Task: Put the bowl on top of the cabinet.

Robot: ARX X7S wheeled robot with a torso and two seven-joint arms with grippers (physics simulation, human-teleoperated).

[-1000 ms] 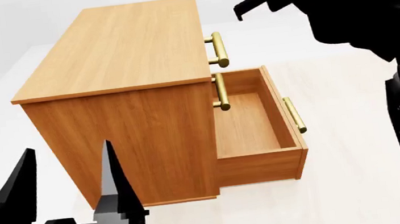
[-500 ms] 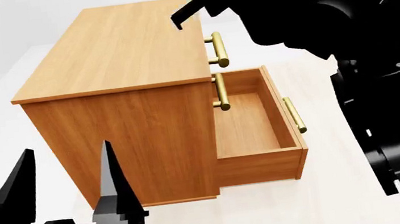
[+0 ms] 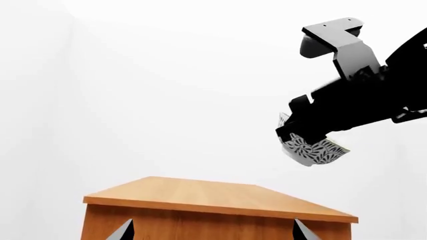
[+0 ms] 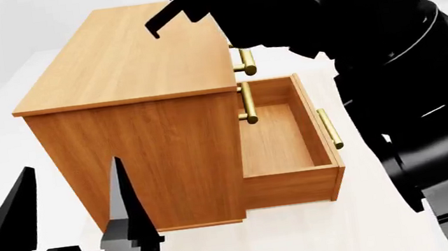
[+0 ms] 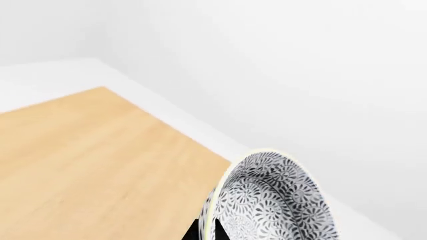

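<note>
Bowl (image 3: 312, 150) in our right gripper (image 3: 303, 132) hangs in the air above the cabinet (image 3: 213, 197), clear of its flat top; in the left wrist view we see open space between the patterned underside and the wood. We grip it by the rim, with the black jaws closed on its edge, and it sits tilted rather than level. In the right wrist view the bowl (image 5: 277, 200) shows its speckled white inside and pale rim, with the cabinet top (image 5: 87, 165) spread out below it and a white wall behind.

From the head view our right arm (image 4: 350, 33) reaches across the upper right of the scene, over the far right part of the cabinet (image 4: 131, 60), and hides the bowl there. The cabinet stands on a pale floor (image 4: 373, 222). Its lower drawer (image 4: 281, 137) is pulled out and shows a bare wooden bottom, and we count 3 brass handles (image 4: 249, 102) along the front side.

Our left gripper (image 4: 68, 215) sits low, near the cabinet's near corner, with its 2 pointed jaws spread apart and holding nothing.
</note>
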